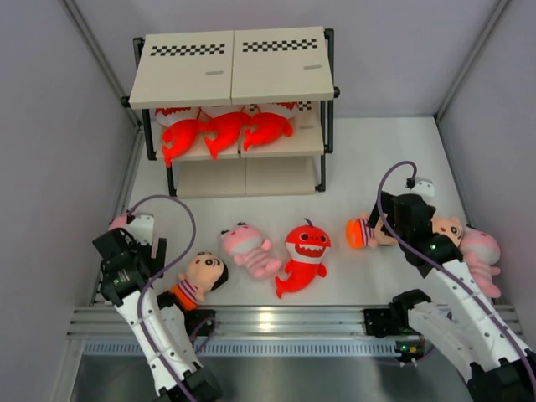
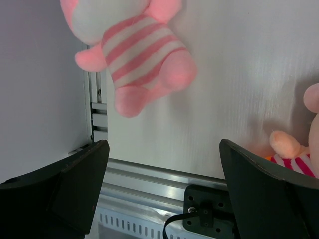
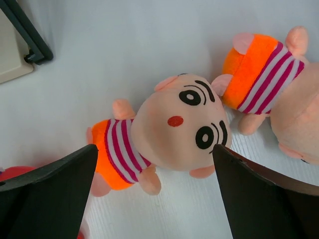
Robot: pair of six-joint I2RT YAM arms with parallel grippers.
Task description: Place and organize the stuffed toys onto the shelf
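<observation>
Orange shorts, striped shirt, huge head: that boy doll (image 3: pixel 179 129) is the one I'd go for first. It's lying face up, out in front of the shelf (image 1: pixel 230 67), off the right front leg and toward the arms.

The right gripper (image 3: pixel 154 146) hangs tilted over it with its jaws spread wide and nothing in them. In the wrist view the doll's head sits pretty much centred between the two fingers.

Here's the catch though. The doll's long axis runs shorts-to-head almost along the line the fingers close on, tilted only a bit. So as I read it, a straight drop pinches it end to end, or just squeezes the head. A wrist turn to come across the body looks like the cleaner pick to me.

A second boy doll (image 3: pixel 264 74) lies just beside the first one's head, on the side away from the shelf's leg. It's close enough that a sloppy descent could snag it.

The left gripper (image 2: pixel 164 142) is also wide open and empty. It's way off the shelf's left front corner, near a pink striped baby (image 2: pixel 139 55), so the right arm is clearly nearer. Three sharks (image 1: pixel 226 130) sit on the shelf's middle board.
</observation>
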